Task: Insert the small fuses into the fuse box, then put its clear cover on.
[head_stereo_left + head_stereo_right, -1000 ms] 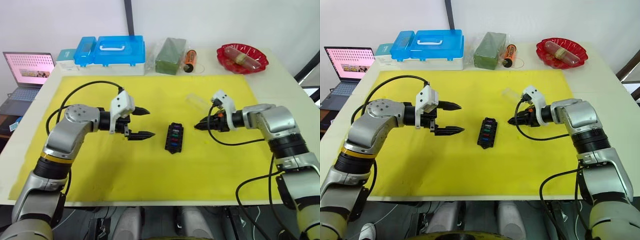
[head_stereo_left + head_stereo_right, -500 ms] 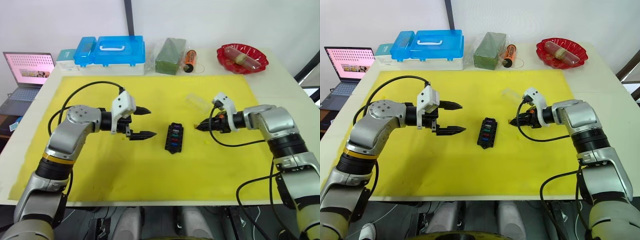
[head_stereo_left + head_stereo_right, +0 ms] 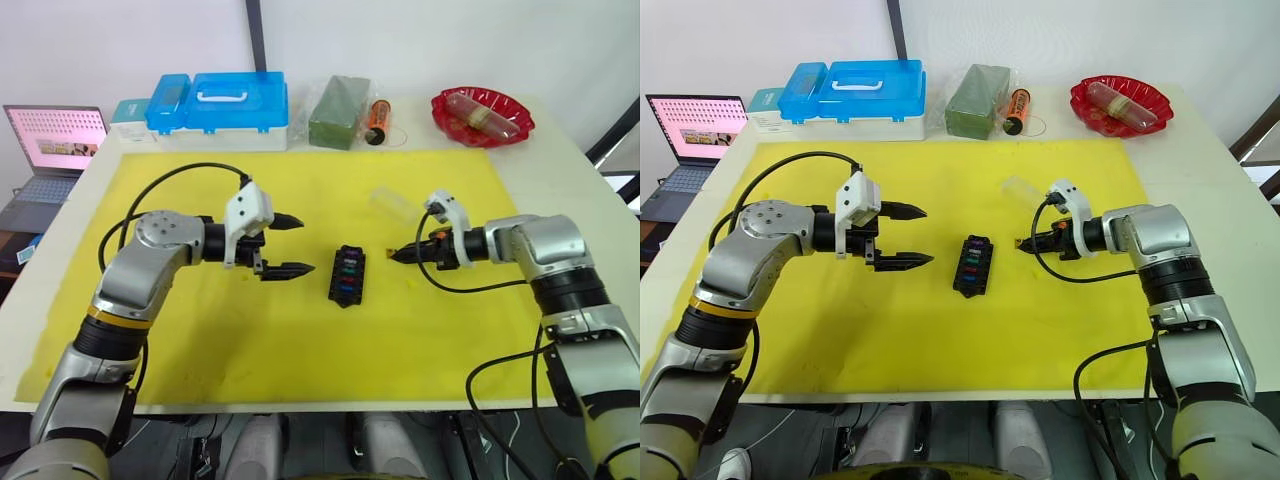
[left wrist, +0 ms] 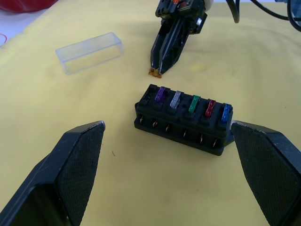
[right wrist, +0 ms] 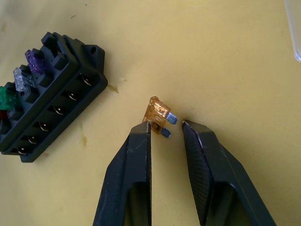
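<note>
while left gripper point(image 3: 285, 245) gapes, right gripper point(image 5: 167, 126) – slightly open – straddles orange fuse point(image 5: 158, 114).

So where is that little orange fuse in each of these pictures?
Left eye: orange fuse on the yellow mat, right of the fuse box.
Right eye: same spot.
Left wrist: beyond the box, at the right fingers' tips.
Right wrist: just ahead of the fingers.
Shared landmark: the fuse box.
</note>
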`<action>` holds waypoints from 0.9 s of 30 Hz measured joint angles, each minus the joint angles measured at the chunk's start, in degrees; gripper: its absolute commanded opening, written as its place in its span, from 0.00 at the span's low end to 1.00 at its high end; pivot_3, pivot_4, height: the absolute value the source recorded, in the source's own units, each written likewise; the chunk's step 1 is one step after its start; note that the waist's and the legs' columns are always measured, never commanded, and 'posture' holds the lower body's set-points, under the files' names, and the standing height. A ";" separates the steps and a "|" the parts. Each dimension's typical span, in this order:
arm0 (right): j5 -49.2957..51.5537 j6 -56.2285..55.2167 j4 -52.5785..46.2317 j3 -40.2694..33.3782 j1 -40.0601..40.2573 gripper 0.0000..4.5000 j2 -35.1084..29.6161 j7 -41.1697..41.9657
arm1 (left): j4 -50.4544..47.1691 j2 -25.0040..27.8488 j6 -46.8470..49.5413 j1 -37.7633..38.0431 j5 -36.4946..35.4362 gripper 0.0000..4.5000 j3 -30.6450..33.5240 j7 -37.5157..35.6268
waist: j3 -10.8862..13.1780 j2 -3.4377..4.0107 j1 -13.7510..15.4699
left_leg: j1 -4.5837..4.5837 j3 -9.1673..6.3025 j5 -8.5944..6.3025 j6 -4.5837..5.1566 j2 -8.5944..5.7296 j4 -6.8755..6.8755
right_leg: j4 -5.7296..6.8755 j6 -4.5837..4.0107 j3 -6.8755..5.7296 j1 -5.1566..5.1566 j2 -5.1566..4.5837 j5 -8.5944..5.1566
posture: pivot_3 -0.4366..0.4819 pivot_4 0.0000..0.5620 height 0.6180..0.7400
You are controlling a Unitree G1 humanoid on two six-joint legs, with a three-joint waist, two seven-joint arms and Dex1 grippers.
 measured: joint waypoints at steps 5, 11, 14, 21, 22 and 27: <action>0.08 1.89 0.74 -1.19 -0.62 0.23 1.21 -0.99 | 0.00 -0.23 -0.52 0.00 0.17 1.00 -0.01 0.27 | 0.00 0.00 -0.13 | 0.01 0.00 0.00 0.00 0.00 0.00 | 0.01 0.00 0.00 0.00 0.01 0.00 | 0.48 0.27 1.00; 0.65 3.49 1.24 -2.08 -0.99 0.01 2.00 -2.23 | 0.00 -0.63 -0.64 0.00 0.20 1.00 -0.02 0.41 | 0.00 0.00 -0.18 | 0.02 0.00 0.00 0.00 0.01 0.00 | 0.03 0.00 0.01 0.00 0.01 0.00 | 0.48 0.27 1.00; 1.14 5.15 1.12 -3.07 -1.03 0.01 2.37 -3.38 | 0.00 -0.65 -0.72 0.02 0.23 1.00 -0.02 0.44 | 0.00 0.00 -0.16 | 0.02 0.00 0.00 0.00 0.00 0.00 | 0.03 0.00 0.01 0.00 0.01 0.00 | 0.48 0.27 1.00; 4.18 16.49 -5.70 -9.06 0.62 0.01 4.31 -10.60 | 0.01 -0.70 -0.80 0.63 0.37 1.00 -0.04 0.59 | 0.00 0.01 -0.12 | 0.02 -0.01 0.00 0.00 0.01 -0.01 | 0.04 -0.01 0.01 0.00 0.01 0.00 | 0.48 0.27 1.00; 4.54 19.36 -6.88 -11.62 0.94 0.01 5.54 -13.06 | -0.01 -0.71 -0.80 0.63 0.36 1.00 -0.02 0.64 | 0.00 0.01 -0.07 | 0.02 -0.01 0.00 0.00 0.01 0.00 | 0.05 -0.01 0.01 0.00 0.01 0.00 | 0.48 0.27 1.00; 7.98 30.81 -16.95 -22.11 5.44 0.01 8.92 -22.27 | -0.22 -0.76 -0.80 1.02 0.35 1.00 -0.01 1.12 | -0.01 0.01 0.24 | -0.01 -0.04 0.00 0.00 0.00 -0.02 | 0.03 -0.01 0.00 0.00 0.00 0.00 | 0.48 0.27 1.00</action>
